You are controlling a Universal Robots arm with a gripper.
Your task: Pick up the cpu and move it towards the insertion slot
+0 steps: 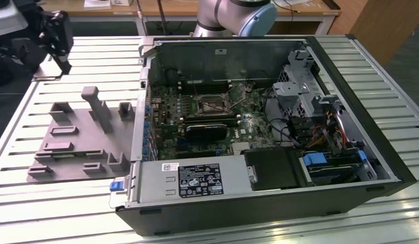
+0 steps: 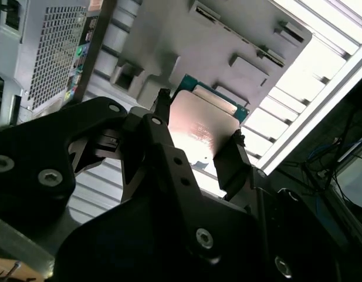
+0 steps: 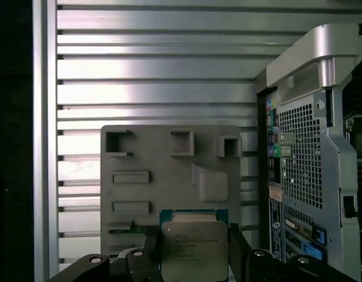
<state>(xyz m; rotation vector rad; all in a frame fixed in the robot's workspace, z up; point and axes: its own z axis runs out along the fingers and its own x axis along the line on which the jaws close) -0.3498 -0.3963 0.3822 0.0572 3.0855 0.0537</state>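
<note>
1 black gripper (image 1: 63, 65) hangs at the exterior view's far left, raised above the slatted table (image 1: 12, 127). In both wrist views its 2 fingers (image 2: 230, 158) (image 3: 150, 244) are clamped on opposite edges of the cpu (image 2: 205, 129) (image 3: 194, 251). The chip's silvery top faces the cameras and a green rim shows along 1 edge. The chip is lifted clear of the grey fixture (image 1: 77, 137) (image 3: 169, 176), which lies flat on the table just right of the gripper in the exterior view.

Further right, the open computer case (image 1: 372, 127) lies on its side with the motherboard exposed. The insertion slot (image 1: 211, 103), a square socket with a metal frame and dark centre, sits in the board's upper middle. It is well apart from the held cpu, with the fixture and the case wall between them. A black heatsink (image 1: 206, 131) sits just below the slot and a labelled power supply (image 1: 189, 180) lies along the near edge. Drive bays (image 1: 318, 117) and cables fill the case's right end
</note>
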